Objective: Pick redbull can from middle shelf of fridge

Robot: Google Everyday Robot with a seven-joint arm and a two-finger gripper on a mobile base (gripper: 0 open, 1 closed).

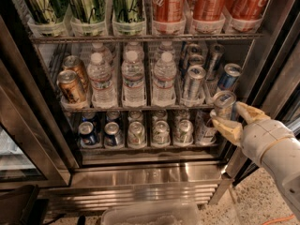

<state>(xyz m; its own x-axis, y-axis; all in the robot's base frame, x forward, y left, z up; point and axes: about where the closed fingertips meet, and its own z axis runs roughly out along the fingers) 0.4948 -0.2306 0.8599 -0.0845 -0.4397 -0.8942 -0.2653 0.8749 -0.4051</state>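
The fridge (145, 172) stands open in the camera view. Its middle shelf (140, 108) holds copper cans (70, 86), water bottles (133, 78) and slim silver redbull cans (193, 81). My gripper (225, 114) is at the right end of this shelf, shut on one redbull can (224, 102). It holds the can upright just in front of the shelf edge, slightly below rack level. One yellowish finger (251, 112) is on the right of the can and the other (227, 130) is below it. Another redbull can (228, 76) stands in the lane behind.
The top rack holds green cans (84, 3) and red cans (166, 3). The bottom rack holds short cans (136, 134). The dark door frame (274, 46) is close on the right of my arm. A clear plastic bin (150, 213) sits on the floor below.
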